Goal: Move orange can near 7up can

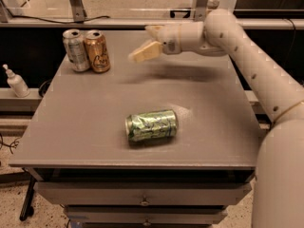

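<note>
Task is looking basically finished from what I'm seeing. Orange can [97,51] is standing upright near the far left corner of the counter [85,127], around 10 o'clock from the counter's middle. It's sitting right on the 3 o'clock side of the 7up can [76,50], and the two are touching or as good as touching; I can't tell if there's a sliver of gap. Both are standing on their bases, silver tops up. Gripper [145,45] is hovering above the far part of the counter, roughly 12 o'clock from the middle, off at the orange can's 3 o'clock and clear of it. Jaws are looking spread apart and they're gripping nothing. Arm is reaching in from the 3 o'clock side. Bright green can [151,126] is lying on its side near the middle, a bit toward 6 o'clock and well apart from the pair, so it isn't getting in the way. I'm guessing the placing part is over, and the only thing left, if anything, is getting the arm out without clipping either can.
</note>
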Available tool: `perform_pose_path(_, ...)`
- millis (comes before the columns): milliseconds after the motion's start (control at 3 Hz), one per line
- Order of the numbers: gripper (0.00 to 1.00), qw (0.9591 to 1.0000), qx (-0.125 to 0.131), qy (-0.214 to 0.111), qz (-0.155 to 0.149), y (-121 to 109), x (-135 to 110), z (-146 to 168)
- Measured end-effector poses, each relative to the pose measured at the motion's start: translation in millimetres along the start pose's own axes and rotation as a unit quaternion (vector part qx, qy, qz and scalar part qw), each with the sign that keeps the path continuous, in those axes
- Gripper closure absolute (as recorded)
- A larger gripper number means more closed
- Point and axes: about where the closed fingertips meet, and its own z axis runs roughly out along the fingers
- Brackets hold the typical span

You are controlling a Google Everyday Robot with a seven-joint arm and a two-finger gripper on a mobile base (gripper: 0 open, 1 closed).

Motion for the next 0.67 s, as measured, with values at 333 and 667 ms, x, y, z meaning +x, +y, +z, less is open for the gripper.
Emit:
perform_pose_path(333, 0.0, 0.9978, 0.062, -0.014, -0.02, -20.3, -17.6, -71.3)
perform_pose_path(667, 0.0, 0.9971, 0.072, -0.016, -0.021, -23.6, -18.1, -84.2)
